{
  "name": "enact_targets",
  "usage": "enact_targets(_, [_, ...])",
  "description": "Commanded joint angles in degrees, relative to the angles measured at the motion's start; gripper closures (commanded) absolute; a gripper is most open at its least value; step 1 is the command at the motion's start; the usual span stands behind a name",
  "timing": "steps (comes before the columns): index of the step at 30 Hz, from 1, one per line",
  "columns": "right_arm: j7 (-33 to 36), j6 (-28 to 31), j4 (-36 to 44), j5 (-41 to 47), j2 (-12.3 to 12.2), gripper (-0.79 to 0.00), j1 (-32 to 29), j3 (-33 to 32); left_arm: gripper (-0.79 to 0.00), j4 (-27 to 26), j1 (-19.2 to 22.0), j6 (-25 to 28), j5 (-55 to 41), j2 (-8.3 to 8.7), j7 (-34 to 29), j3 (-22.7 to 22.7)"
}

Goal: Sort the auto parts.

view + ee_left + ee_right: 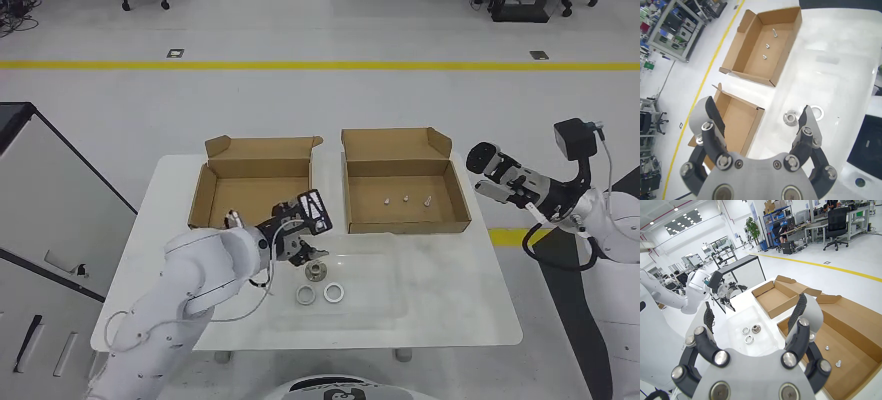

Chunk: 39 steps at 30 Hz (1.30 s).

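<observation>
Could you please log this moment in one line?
left gripper open near flanged hub | right gripper open beside right box | two rings on table | three bolts in right box

Ring (821, 113) partly behind left gripper (758, 103) finger, box (848, 321) of fasteners (838, 363) cut off by edge, their type unclear

The left arm (200, 270) and right arm (612, 215) wear smooth white shells with thin cables alongside. The left end effector (758, 103) and right end effector (754, 299) share silver plates, round screws, curved black links and ribbed black pads (715, 115). A black box (575, 138) tops the right wrist.
</observation>
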State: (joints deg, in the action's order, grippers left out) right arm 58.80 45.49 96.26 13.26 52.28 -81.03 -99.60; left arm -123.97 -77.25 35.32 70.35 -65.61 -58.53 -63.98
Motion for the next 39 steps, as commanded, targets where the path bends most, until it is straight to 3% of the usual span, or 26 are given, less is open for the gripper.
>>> enact_targets(1, [0.00,0.00,0.00,0.00,0.00,-0.785,0.00,0.00,-0.785,1.52,2.72,0.06,-2.79,-0.31,-4.88,2.98])
enact_targets(4, [0.00,0.00,0.00,0.00,0.00,-0.785,0.00,0.00,-0.785,3.85,7.06,-0.51,-6.94,-0.91,-10.94,7.28])
enact_targets(10, [0.00,0.00,0.00,0.00,0.00,-0.785,0.00,0.00,-0.785,9.69,16.19,-5.68,-15.49,-1.66,-16.12,16.46])
enact_targets(21, [0.00,0.00,0.00,0.00,0.00,-0.785,0.00,0.00,-0.785,20.83,31.49,-11.15,-29.41,-1.03,-21.59,31.49])
enact_targets(29, [0.00,0.00,0.00,0.00,0.00,-0.785,0.00,0.00,-0.785,24.03,37.10,-8.84,-30.13,-0.32,-19.28,40.84])
enact_targets(39, [0.00,0.00,0.00,0.00,0.00,-0.785,0.00,0.00,-0.785,25.37,39.54,-5.80,-30.79,-0.16,-16.24,46.40])
